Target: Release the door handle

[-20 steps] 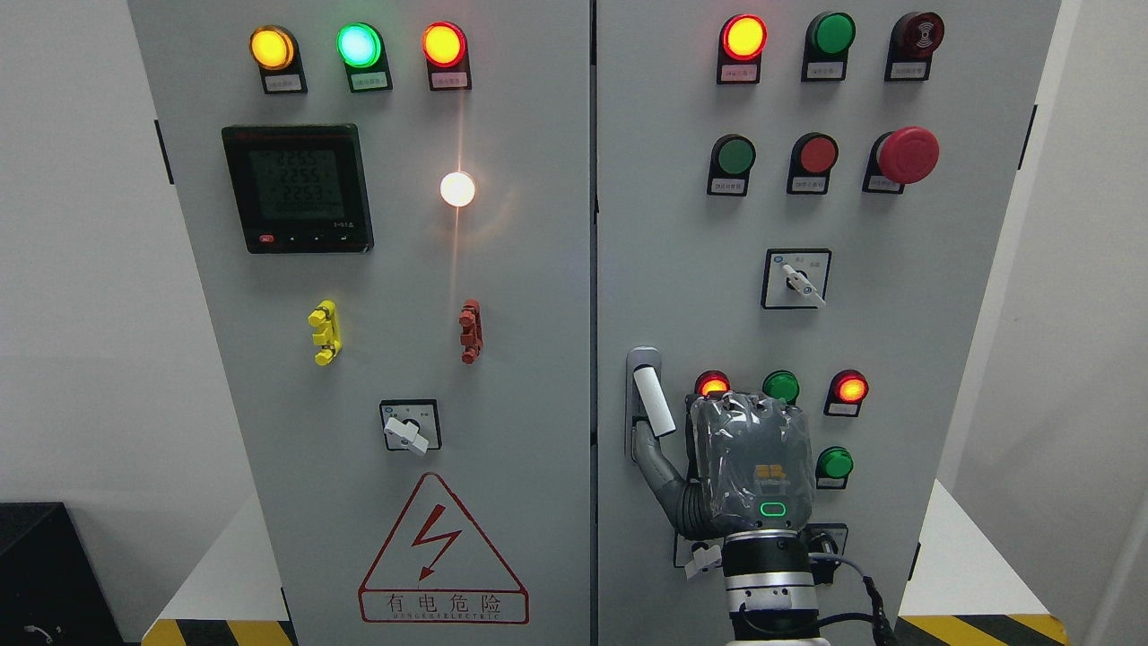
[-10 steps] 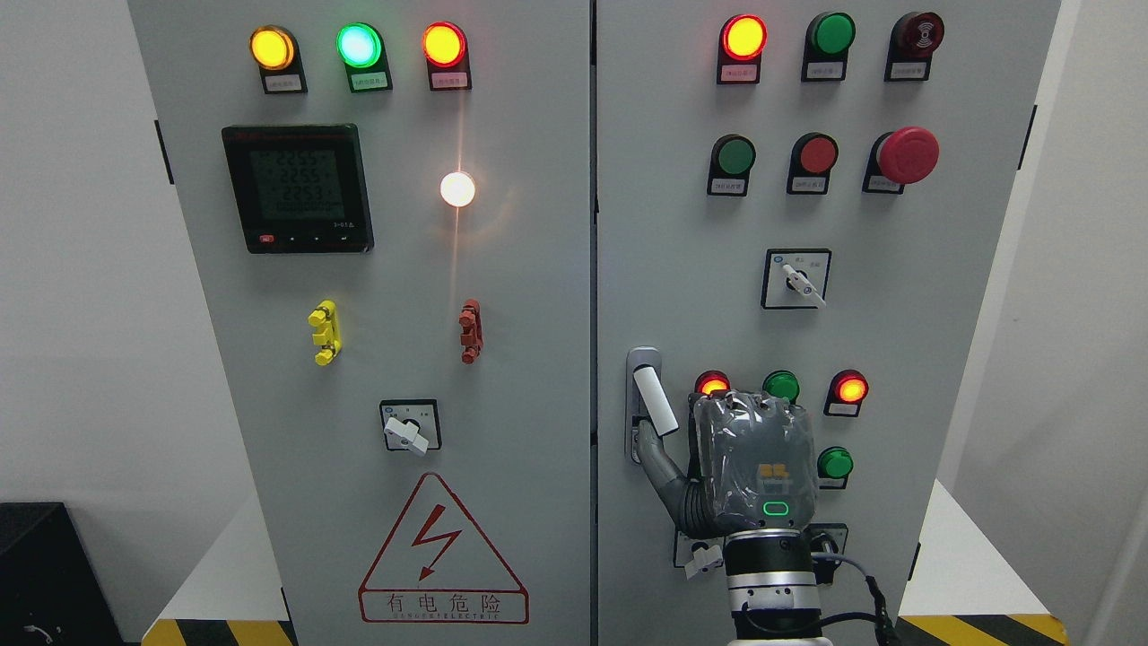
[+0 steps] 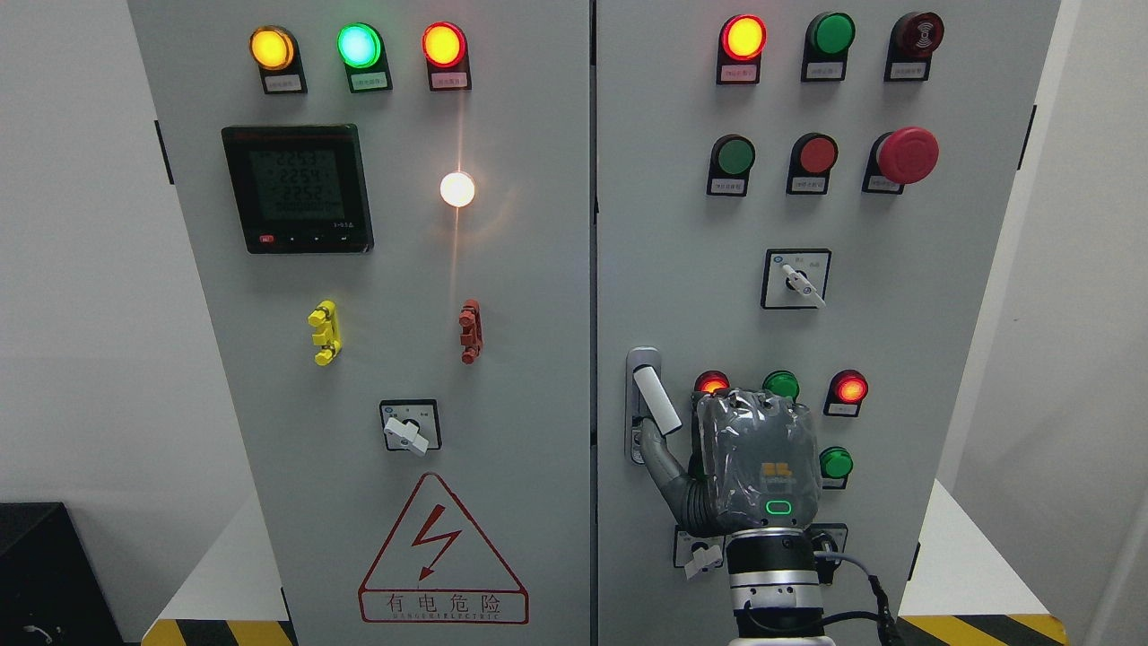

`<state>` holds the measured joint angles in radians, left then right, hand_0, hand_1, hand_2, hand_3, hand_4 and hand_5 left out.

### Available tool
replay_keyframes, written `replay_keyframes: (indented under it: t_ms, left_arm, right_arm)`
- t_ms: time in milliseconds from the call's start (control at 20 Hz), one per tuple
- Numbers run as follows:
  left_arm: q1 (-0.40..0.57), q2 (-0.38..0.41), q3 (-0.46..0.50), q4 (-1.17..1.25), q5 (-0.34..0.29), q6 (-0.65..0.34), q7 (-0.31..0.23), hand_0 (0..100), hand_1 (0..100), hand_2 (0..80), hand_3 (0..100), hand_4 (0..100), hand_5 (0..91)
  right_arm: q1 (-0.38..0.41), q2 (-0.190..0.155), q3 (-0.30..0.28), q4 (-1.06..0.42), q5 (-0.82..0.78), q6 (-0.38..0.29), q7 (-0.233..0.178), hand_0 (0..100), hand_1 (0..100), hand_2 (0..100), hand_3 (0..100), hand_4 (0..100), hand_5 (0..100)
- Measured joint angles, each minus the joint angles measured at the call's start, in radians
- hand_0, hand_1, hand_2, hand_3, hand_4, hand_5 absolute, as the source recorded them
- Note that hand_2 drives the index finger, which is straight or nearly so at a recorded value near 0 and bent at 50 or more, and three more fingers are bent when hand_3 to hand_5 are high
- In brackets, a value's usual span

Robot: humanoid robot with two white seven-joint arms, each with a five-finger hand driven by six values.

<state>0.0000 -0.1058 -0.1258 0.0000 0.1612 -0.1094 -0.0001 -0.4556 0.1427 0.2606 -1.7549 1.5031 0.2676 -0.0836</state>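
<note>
Not yet clear: the right hand (image 3: 758,462) is still swinging the door handle (image 3: 655,401) to the right on the cabinet's right door (image 3: 682,224).
Its fingers are curled and grip nothing, only the thumb reaching beneath the angled white lever.

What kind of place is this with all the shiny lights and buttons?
Probably an electrical room or training lab. A big grey control cabinet carries glowing lamps, a digital meter and a red lightning warning sign. The robot's right hand is by its door handle.
</note>
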Motion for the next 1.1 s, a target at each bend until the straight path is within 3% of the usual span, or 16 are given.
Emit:
replay_keyframes:
  t_ms: [1101]
  left_arm:
    - [0.000,0.000,0.000,0.000,0.000,0.000,0.000,12,56,0.0,0,0,0.0]
  right_arm:
    - [0.000,0.000,-0.007,-0.008,-0.002,0.000,0.007,48,37,90,100,100,100]
